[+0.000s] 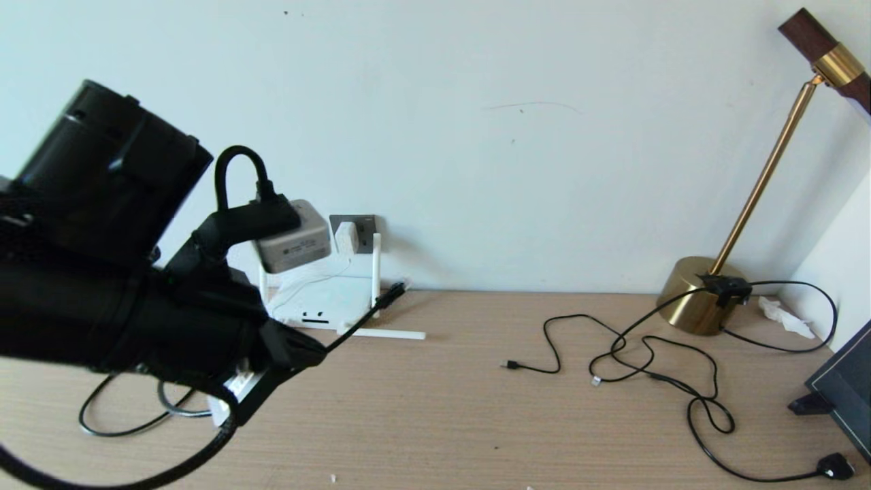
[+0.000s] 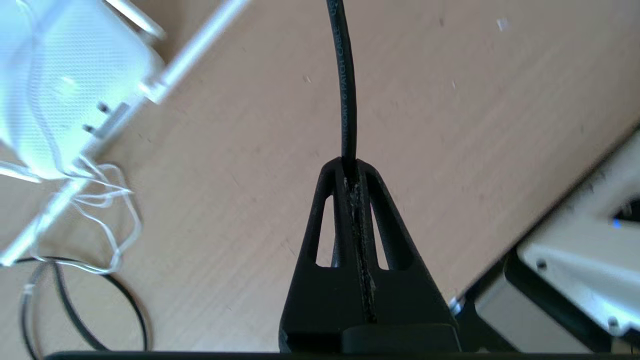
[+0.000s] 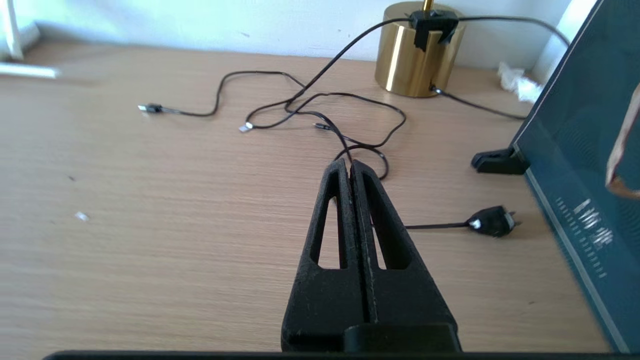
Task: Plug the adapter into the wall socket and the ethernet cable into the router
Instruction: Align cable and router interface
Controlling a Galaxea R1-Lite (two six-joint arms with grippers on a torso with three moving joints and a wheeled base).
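Note:
My left gripper (image 1: 318, 354) hangs over the desk just in front of the router, shut on the black ethernet cable (image 2: 346, 85). The cable runs from its fingertips to the plug end (image 1: 395, 292), which hangs beside an upright antenna. The white router (image 1: 320, 301) lies against the wall, with one antenna flat on the desk. It also fills a corner of the left wrist view (image 2: 65, 85). Above it, the white adapter (image 1: 346, 238) sits in the dark grey wall socket (image 1: 366, 228), and its thin white cord (image 2: 112, 220) trails onto the desk. My right gripper (image 3: 350, 167) is shut and empty, low over the desk's right half.
A brass lamp base (image 1: 694, 303) stands at the back right. Thin black cords (image 1: 646, 354) sprawl from it, ending in a flat black plug (image 1: 835, 467). A dark panel on a foot (image 1: 844, 388) leans at the right edge. A loop of black cable (image 1: 122, 429) lies at the front left.

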